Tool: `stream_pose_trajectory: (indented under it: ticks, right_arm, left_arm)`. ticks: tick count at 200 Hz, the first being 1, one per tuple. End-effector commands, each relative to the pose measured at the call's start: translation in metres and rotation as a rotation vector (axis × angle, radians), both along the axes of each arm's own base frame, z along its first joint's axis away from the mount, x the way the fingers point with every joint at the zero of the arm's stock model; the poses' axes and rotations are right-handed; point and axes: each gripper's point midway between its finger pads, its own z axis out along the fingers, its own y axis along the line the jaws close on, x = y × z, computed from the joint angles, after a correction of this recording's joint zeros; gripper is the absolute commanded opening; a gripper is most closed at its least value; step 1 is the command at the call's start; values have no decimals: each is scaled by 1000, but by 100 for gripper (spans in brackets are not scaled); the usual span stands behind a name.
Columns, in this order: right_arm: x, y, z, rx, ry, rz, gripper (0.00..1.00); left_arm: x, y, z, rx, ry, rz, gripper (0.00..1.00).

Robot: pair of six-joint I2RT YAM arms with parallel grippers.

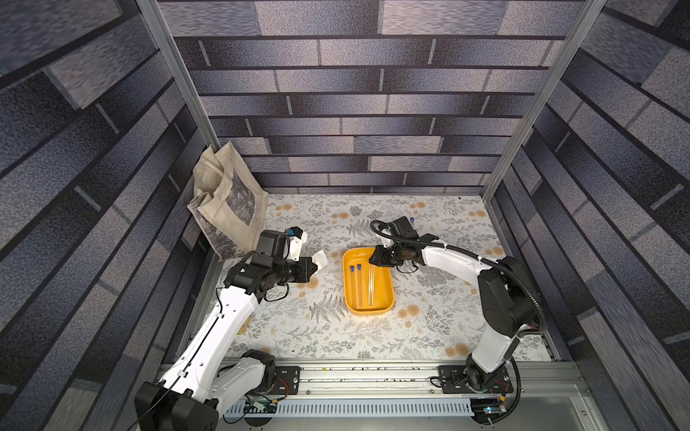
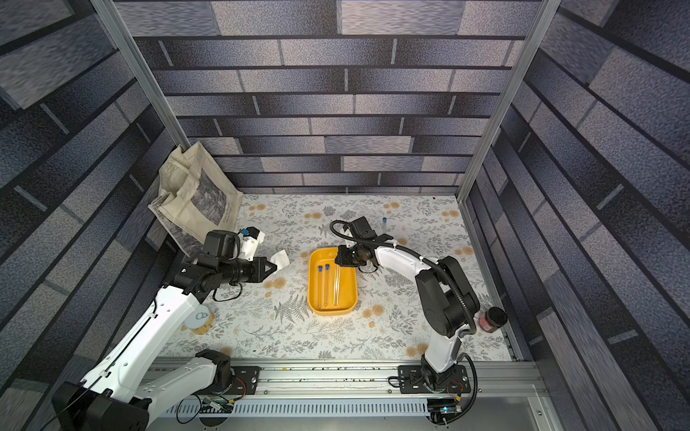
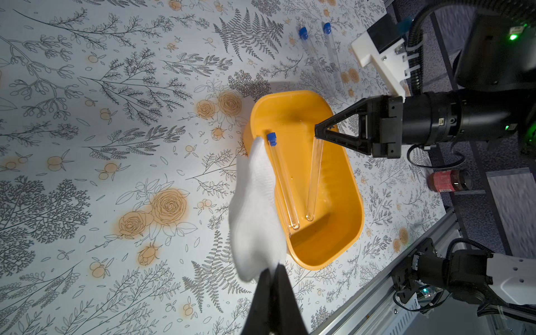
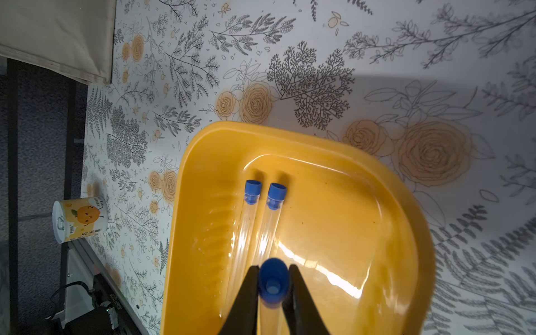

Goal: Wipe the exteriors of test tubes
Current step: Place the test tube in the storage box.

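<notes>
The tray [image 1: 382, 287] sits mid-desk [image 1: 429, 336] with test tubes [image 4: 268, 226] lying in it; a tote bag [image 1: 227, 201] leans in the far left corner, a can [image 2: 199, 321] near left, a jar [image 2: 493, 319] near right

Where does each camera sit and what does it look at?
Top views: high above the arm bases, looking down at the table; left arm and right arm show.
Left wrist: on the left arm, facing the yellow tray past the left end effector, shut on the white cloth; the right end effector shows too.
Right wrist: on the right arm, looking into the tray past the right end effector, shut on a test tube.
Shared: both wrist views show the tray and tubes lying in it.
</notes>
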Motion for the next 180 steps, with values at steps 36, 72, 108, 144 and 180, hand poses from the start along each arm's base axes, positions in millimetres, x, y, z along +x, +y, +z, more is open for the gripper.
stream_pose_trajectory:
  ticks: [36, 72, 108, 144, 180]
  right_arm:
    - [9, 9, -14, 3, 5, -26, 20]
    - [11, 14, -19, 5, 15, -37, 23]
    - [14, 17, -20, 7, 16, -39, 27]
    - [10, 17, 5, 31, -15, -31, 27]
    - [8, -11, 54, -67, -154, -21, 41]
  left_arm:
    - [-4, -1, -4, 4, 8, -27, 3]
    - [-4, -1, -4, 1, 7, -30, 3]
    - [-3, -3, -6, -1, 14, -36, 4]
    - [-4, -4, -6, -2, 16, -40, 4]
    - [-5, -6, -8, 0, 23, -50, 4]
